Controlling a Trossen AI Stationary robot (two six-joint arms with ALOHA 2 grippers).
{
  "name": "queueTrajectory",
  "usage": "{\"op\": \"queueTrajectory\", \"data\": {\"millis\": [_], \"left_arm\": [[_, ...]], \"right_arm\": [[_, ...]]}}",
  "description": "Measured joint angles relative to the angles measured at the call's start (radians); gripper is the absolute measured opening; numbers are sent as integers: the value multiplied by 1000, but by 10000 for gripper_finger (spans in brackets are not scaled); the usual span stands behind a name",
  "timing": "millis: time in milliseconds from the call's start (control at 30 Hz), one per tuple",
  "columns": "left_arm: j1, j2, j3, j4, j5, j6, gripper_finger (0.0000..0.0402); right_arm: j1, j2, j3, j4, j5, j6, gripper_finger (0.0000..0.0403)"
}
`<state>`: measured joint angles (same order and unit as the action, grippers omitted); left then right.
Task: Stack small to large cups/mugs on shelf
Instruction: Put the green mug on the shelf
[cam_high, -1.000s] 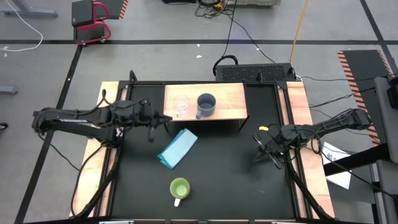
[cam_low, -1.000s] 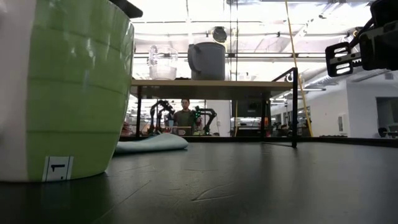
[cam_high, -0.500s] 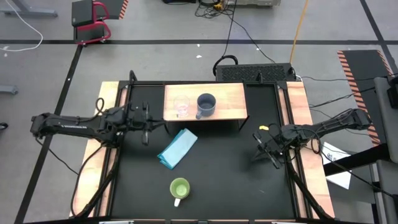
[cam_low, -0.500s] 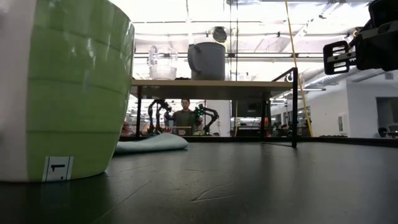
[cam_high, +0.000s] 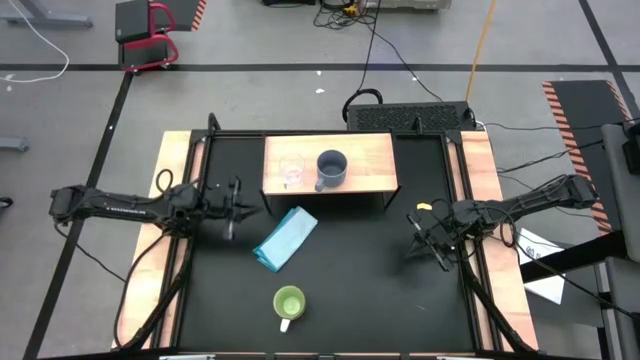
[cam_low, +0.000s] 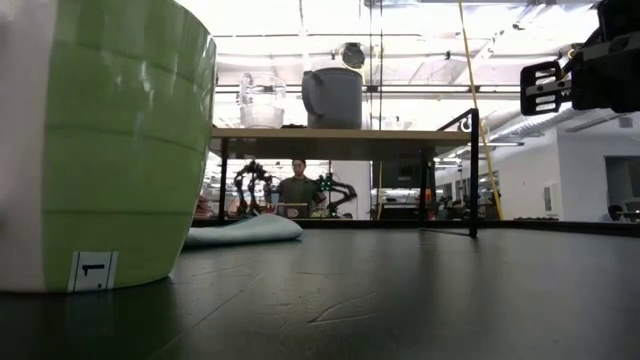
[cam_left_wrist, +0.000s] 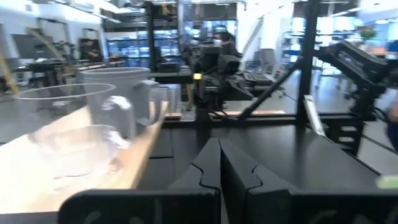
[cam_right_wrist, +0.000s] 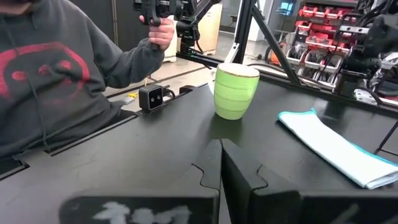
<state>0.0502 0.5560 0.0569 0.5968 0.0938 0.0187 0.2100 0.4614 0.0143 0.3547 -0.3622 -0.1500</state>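
Clear glass cup (cam_high: 291, 171) perhaps faint on shelf (cam_high: 370, 150); both hands (cam_high: 232, 207) (cam_high: 421, 240) pressed together, empty.

Light blue folded cloth (cam_high: 286, 237) lying aslant on the black table top (cam_high: 360, 270), near the middle, with a teal edge along one side; seen again as a low pale heap (cam_low: 243, 230) in the level view; wooden side strips (cam_high: 490, 180) flanking the black surface left and right; small black camera (cam_right_wrist: 151, 96) standing at the table's front edge; person in a grey sweatshirt with a red print (cam_right_wrist: 56, 81) just behind that edge, one hand (cam_right_wrist: 160, 31) raised around a dark handle; another person (cam_low: 297, 187) far off in the room; black chair with red arms (cam_high: 146, 35) on the grey floor; black and yellow cables (cam_high: 480, 40) trailing behind the table; white papers (cam_high: 545, 265) beside its right edge.
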Motion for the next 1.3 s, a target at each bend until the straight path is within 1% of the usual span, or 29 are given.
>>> {"op": "queueTrajectory", "data": {"millis": [133,333,500,633,800,900,1100,1300], "left_arm": [[0,0,-7,0,38,33,0],[0,0,-8,-5,46,81,0],[0,0,-8,-37,47,82,0],[0,0,-8,-44,47,71,0],[0,0,-8,-48,48,52,0],[0,0,-8,-48,73,49,0],[-7,0,-8,-60,176,51,0],[-68,0,-8,-65,177,61,0]], "right_arm": [[0,0,0,0,0,-16,0],[0,0,0,-1,0,-19,0],[0,1,0,-2,3,-39,0],[0,1,0,-3,49,-39,0],[0,2,0,-4,52,-39,0],[0,2,0,-4,52,-39,0],[0,2,0,-4,52,-39,0],[0,2,0,-4,52,-45,0]]}}
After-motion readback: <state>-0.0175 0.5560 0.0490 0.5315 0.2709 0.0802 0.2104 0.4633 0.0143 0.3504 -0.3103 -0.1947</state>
